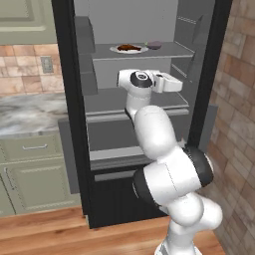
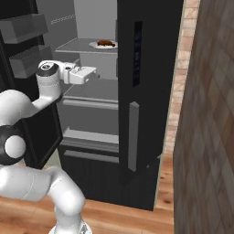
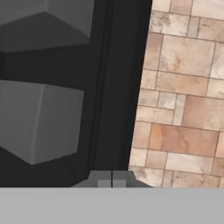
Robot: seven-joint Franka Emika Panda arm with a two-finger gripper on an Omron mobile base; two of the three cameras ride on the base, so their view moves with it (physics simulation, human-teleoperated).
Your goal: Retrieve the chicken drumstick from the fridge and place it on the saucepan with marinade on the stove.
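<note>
The fridge (image 1: 69,99) stands open, its grey shelves showing. On the upper shelf the chicken drumstick (image 1: 128,48) (image 2: 105,43), a small reddish-brown lump, lies on a white plate (image 1: 139,50). My gripper (image 3: 112,180) is shut with nothing in it. The hand (image 1: 167,82) (image 2: 84,74) hangs in front of the middle shelf, below the drumstick and pointing right, well apart from it. In the hand view the fingertips face grey door bins (image 3: 39,122) and a brick wall (image 3: 183,87). The saucepan with marinade and the stove are out of view.
A dark purple rounded item (image 1: 155,44) sits right of the plate on the same shelf. The open right fridge door (image 2: 137,91) and a brick wall (image 1: 234,114) close in the right side. A marble counter (image 1: 30,112) over green cabinets lies left.
</note>
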